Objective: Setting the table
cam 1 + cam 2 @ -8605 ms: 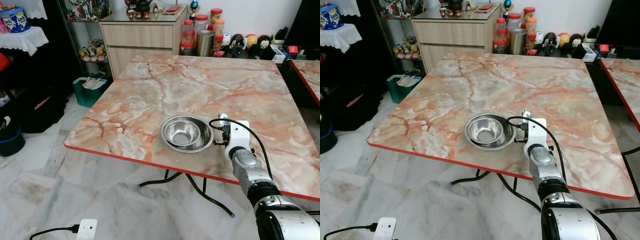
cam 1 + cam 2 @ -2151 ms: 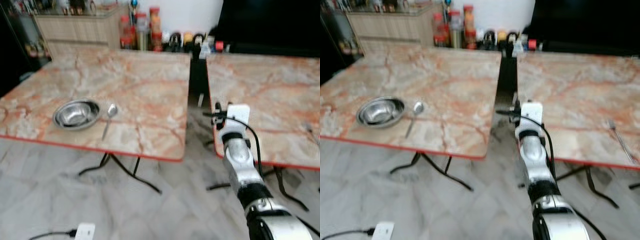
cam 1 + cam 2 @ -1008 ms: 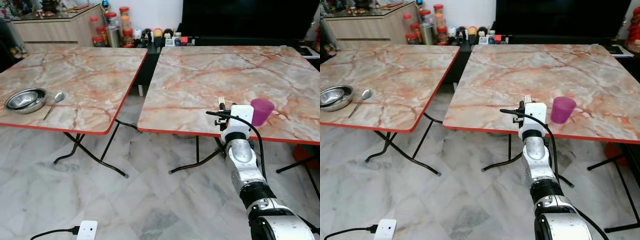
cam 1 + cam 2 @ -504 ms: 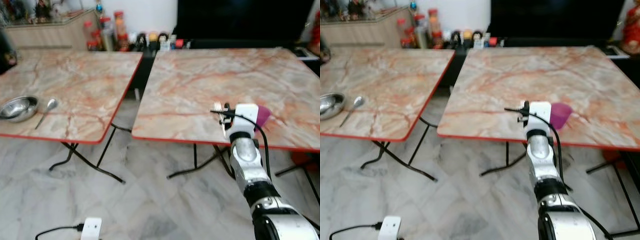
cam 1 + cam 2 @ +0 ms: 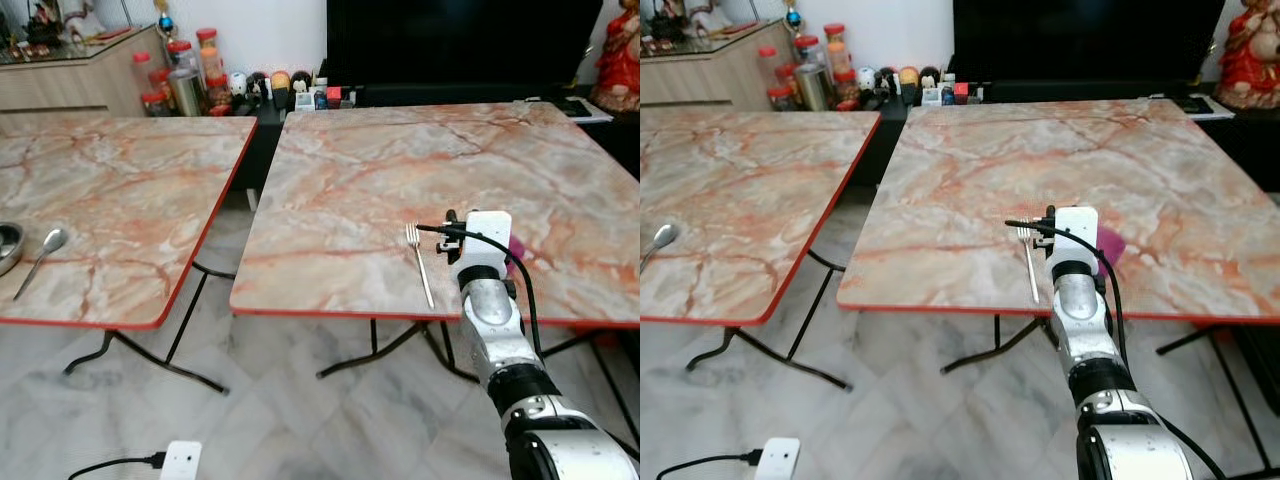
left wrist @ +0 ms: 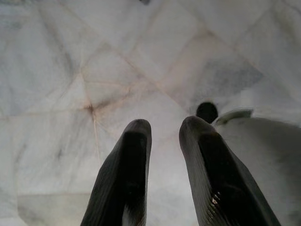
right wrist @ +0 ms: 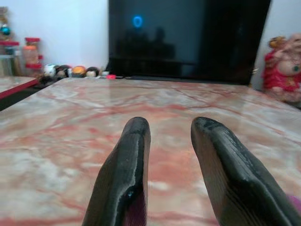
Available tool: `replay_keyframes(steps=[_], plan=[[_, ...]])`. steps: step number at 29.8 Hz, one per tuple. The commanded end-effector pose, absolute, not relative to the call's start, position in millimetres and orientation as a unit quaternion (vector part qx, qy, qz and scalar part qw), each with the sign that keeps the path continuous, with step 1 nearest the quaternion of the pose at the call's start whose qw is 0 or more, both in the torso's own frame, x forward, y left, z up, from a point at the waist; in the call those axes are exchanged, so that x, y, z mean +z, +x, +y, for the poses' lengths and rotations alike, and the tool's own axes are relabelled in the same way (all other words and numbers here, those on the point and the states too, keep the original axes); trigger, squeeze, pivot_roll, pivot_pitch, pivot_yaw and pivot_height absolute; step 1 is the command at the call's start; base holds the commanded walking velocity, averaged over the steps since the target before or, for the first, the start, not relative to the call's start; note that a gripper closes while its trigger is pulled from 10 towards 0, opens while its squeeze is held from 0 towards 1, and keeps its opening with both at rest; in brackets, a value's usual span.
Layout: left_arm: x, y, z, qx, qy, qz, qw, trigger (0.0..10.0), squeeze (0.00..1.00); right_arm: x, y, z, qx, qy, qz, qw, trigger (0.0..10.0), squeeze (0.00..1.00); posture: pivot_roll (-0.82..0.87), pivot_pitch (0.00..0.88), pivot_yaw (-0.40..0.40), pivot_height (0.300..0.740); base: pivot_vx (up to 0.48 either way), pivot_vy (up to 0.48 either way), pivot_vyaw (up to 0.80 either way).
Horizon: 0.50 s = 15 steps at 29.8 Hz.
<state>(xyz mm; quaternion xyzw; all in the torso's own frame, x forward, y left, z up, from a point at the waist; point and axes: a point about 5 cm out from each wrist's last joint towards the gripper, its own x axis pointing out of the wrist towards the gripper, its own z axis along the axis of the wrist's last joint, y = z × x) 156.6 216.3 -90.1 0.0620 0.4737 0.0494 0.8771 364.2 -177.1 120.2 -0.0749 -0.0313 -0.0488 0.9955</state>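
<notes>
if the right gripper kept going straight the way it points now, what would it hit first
Probably nothing soon: the right gripper, fingers apart, points low across the bare marble tabletop toward the black television screen; depth is unclear.

Two counters sit side by side with a narrow gap between them. On the right counter (image 5: 400, 170), a fork (image 5: 419, 260) lies near the front edge, tines pointing toward the far side. Just right of the fork is the right gripper (image 7: 171, 174), held over the front edge, and a cup (image 5: 1109, 243) sits right behind it, mostly hidden by the wrist. On the left counter (image 5: 130, 190), a spoon (image 5: 40, 256) lies near the front, with a bowl (image 5: 8, 243) just left of it at the frame edge. Behind the counters there's a cabinet (image 5: 70, 70) far left, jars (image 5: 180, 80) next to it, and a TV (image 5: 450, 40) behind the right counter. A power plug (image 5: 178, 462) lies on the floor in front.
</notes>
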Motion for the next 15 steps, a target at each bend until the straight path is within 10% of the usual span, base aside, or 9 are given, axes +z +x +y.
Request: replay_keyframes(steps=[1,15], plan=[[-89.2,157.7,218.8,0.052,0.064,0.472,0.878,10.0,0.00,124.6,367.4,-174.1,-0.043,-0.075,-0.033,0.996,10.0,0.00,0.06,0.000,0.026,0.740,0.356,0.000,0.00],[-89.6,156.7,220.8,0.057,0.071,0.480,0.873,10.0,0.00,116.2,366.4,-168.3,-0.019,-0.077,-0.007,0.997,10.0,0.00,0.06,0.000,0.026,0.740,0.252,0.000,0.00]])
